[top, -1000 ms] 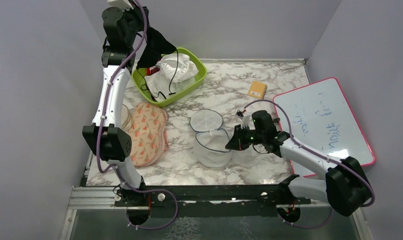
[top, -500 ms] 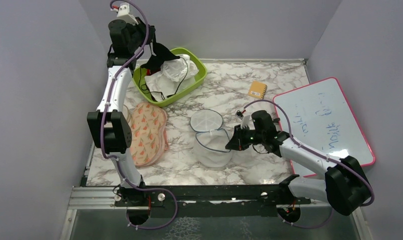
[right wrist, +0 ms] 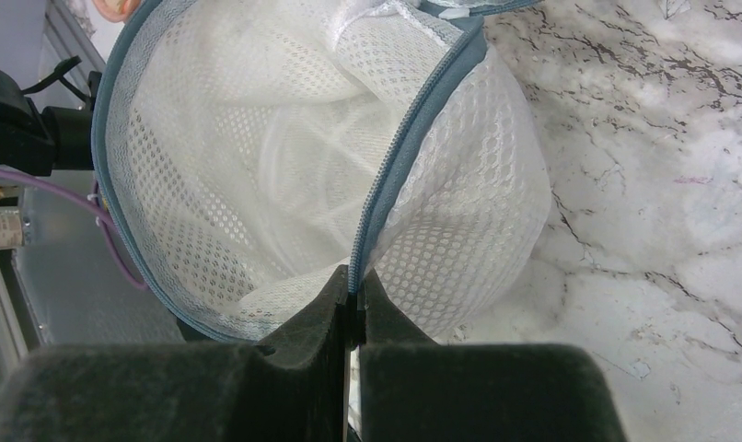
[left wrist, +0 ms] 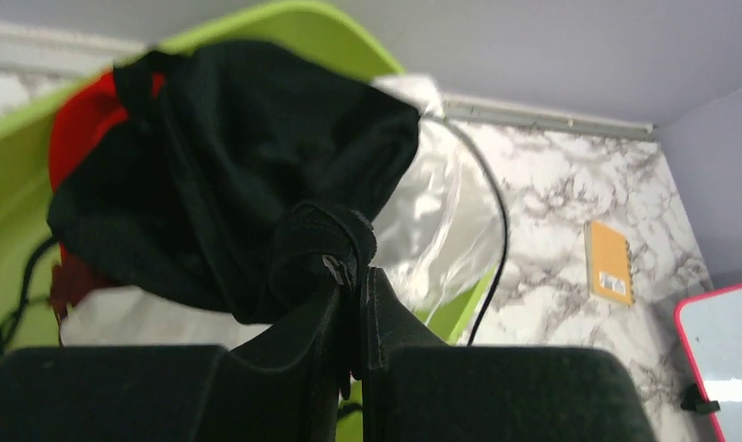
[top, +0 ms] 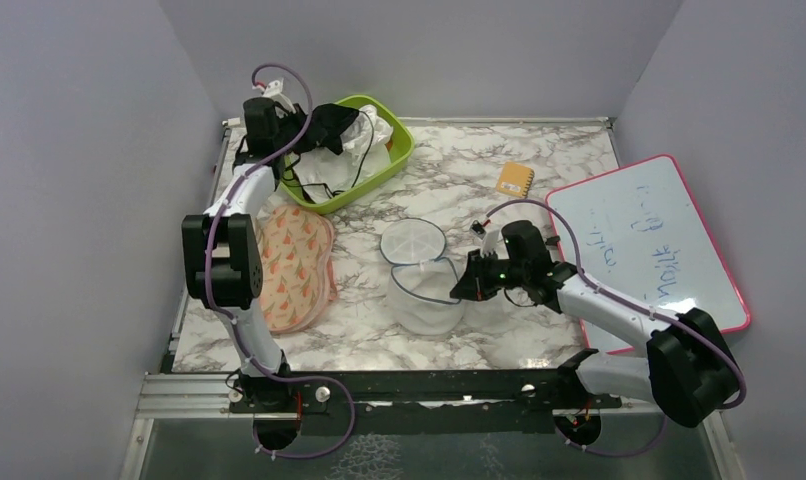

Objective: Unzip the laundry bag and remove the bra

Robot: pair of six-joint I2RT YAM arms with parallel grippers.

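Observation:
The laundry bag [top: 425,295] stands unzipped at the table's middle, white mesh with a grey-blue zip band, its round flap [top: 412,240] folded back. My right gripper [top: 463,284] is shut on the bag's zip rim [right wrist: 413,138], and the mouth gapes wide in the right wrist view. My right fingertips [right wrist: 353,291] pinch that band. The bra [top: 328,124] is black and hangs bunched over the green tray [top: 391,160]. My left gripper [top: 301,132] is shut on a fold of the bra [left wrist: 229,157], with the fingertips [left wrist: 354,274] held slightly apart by the fabric.
The green tray [left wrist: 284,18] also holds a crumpled clear plastic bag [top: 374,130], a black cord and something red [left wrist: 82,120]. A peach patterned pad [top: 297,265] lies left. An orange notepad [top: 515,179] and a pink-rimmed whiteboard [top: 649,240] lie right.
My left arm has come down from high above the back left corner, lowering the bra onto the green tray. The right arm and the bag have stayed still.

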